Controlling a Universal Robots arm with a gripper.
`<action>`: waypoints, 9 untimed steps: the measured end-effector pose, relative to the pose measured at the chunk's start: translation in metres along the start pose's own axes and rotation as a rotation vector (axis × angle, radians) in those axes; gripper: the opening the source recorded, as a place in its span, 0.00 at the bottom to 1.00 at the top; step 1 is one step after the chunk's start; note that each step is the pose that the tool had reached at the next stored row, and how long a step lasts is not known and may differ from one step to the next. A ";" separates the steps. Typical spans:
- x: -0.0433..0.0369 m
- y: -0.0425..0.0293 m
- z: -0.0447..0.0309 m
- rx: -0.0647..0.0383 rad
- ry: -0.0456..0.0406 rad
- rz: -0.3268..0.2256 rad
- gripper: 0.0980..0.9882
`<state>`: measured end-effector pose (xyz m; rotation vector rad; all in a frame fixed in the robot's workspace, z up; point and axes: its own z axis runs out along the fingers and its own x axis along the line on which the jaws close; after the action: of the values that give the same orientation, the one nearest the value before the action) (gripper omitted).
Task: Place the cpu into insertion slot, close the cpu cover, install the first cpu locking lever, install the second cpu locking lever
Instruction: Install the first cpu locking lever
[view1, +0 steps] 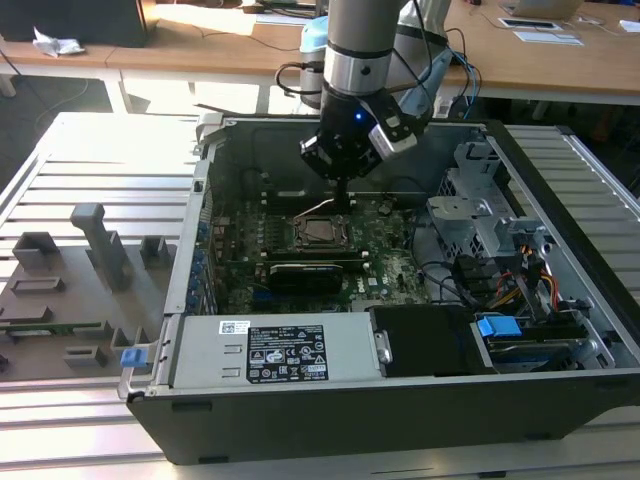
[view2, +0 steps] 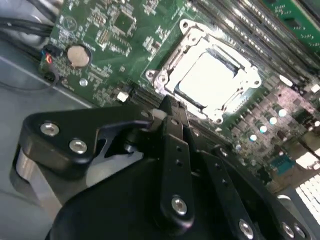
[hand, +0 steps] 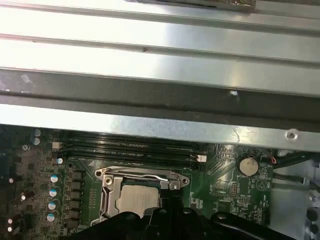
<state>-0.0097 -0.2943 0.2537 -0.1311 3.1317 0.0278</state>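
Note:
The cpu (view2: 207, 80) lies in the insertion slot (view1: 318, 233) on the green board, its silver top bright in both wrist views (hand: 137, 199). The cpu cover (view2: 172, 75) is down around it as a metal frame (hand: 106, 189). A thin silver locking lever (view1: 318, 208) slants up from the slot's far side towards my gripper (view1: 344, 204). The gripper hangs just above the slot's far edge. In the second wrist view its black fingers (view2: 171, 112) are pressed together at the tip, next to the frame's corner. I cannot tell if they touch the lever.
The open computer case (view1: 200, 190) walls in the board. Memory slots (hand: 130, 147) run along the socket's far side. A black slatted block (view1: 310, 272) sits in front of it, a power supply (view1: 270, 350) nearer still. Cables and a drive cage (view1: 470, 215) crowd the exterior view's right.

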 end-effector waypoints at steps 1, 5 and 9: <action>0.0000 0.0000 0.0000 0.000 -0.0001 0.000 0.01; 0.0100 0.0088 0.0071 -0.001 -0.0003 0.000 0.01; 0.0231 0.0165 0.0090 0.000 -0.0013 0.000 0.01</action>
<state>-0.0341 -0.2797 0.2448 -0.1307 3.1305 0.0284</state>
